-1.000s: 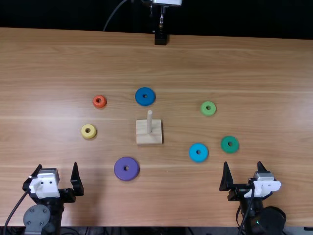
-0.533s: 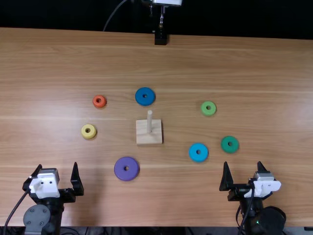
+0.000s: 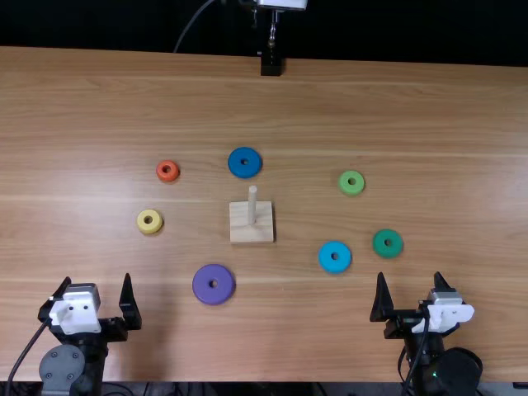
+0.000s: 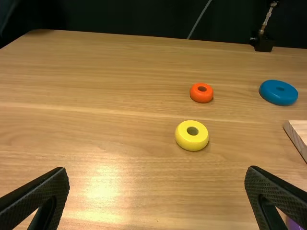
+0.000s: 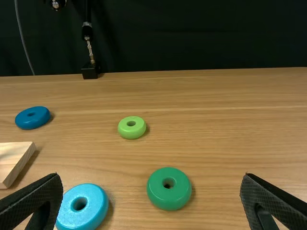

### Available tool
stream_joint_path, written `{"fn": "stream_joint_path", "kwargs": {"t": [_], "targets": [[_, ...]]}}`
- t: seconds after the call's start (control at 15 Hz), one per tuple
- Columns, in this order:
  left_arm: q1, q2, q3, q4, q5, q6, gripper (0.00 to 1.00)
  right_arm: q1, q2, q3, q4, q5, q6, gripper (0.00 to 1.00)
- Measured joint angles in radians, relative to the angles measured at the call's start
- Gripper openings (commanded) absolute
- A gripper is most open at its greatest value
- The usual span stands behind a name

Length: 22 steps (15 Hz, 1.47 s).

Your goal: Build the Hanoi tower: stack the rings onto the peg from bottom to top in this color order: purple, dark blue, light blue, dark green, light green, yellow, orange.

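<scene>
Black cloth (image 3: 396, 29) is seen beyond the far edge of the light brown wooden table (image 3: 462, 124). At the near edge, two tools are held well apart: the left tool (image 3: 96, 278) is seen at the near left and the right tool (image 3: 409, 275) at the near right, each with its fingers spread wide and nothing between them. At the far edge, a black stand (image 3: 271, 64) is seen.

Near the middle of the table, a square wooden base (image 3: 239, 234) is placed, and from it a pale peg (image 3: 252, 198) is held upright. Around the base, seven rings are laid flat, apart from one another. The purple ring (image 3: 214, 295) is found on the near side of the base, slightly to the left, and the dark blue ring (image 3: 244, 172) on its far side. The light blue ring (image 3: 335, 266) is set to the right and nearer, with the dark green ring (image 3: 388, 252) farther right and the light green ring (image 3: 351, 190) beyond both. To the left of the base, the yellow ring (image 3: 150, 228) is placed, and beyond it the orange ring (image 3: 168, 178).
</scene>
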Motion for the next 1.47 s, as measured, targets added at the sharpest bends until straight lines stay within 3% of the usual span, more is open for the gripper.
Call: {"fn": "stream_joint_path", "kwargs": {"t": [0.27,0.4,0.6,0.8,0.93,1.07,1.2,1.27,1.33,1.4,1.47], "targets": [[-0.002,0.13,0.171,-0.079,0.0,0.0,1.0,0.0,0.0,0.0,0.0,0.0,0.0,1.0],[-0.011,0.234,0.311,-0.085,0.018,0.0,1.0,0.0,0.0,0.0,0.0,0.0,0.001,1.0],[-0.021,0.456,0.506,-0.116,0.098,0.0,1.0,0.0,0.0,0.0,0.0,0.0,0.0,1.0],[-0.022,0.726,0.756,-0.378,0.19,0.0,1.0,0.0,0.0,0.0,0.0,0.0,0.0,1.0],[-0.021,0.86,0.888,-0.504,0.222,0.016,1.0,0.0,0.0,0.0,0.0,0.0,0.0,1.0],[-0.026,0.97,0.962,-0.576,0.236,0.079,1.0,0.0,0.0,0.0,0.0,0.0,0.0,1.0],[-0.108,1.081,0.984,-0.617,0.225,0.122,1.0,0.0,0.0,0.0,0.0,0.0,0.0,1.0],[-0.179,1.141,1.0,-0.634,0.191,0.136,1.0,0.0,0.0,0.0,0.0,0.0,0.0,1.0],[-0.243,1.184,1.012,-0.637,0.133,0.143,1.0,0.0,0.0,0.0,0.0,0.0,0.0,1.0],[-0.322,1.22,1.015,-0.633,0.043,0.151,1.0,0.0,0.0,0.0,0.0,0.0,0.0,1.0],[-0.389,1.244,1.015,-0.63,-0.016,0.158,1.0,0.0,0.0,0.0,0.0,0.0,0.0,1.0]]}}
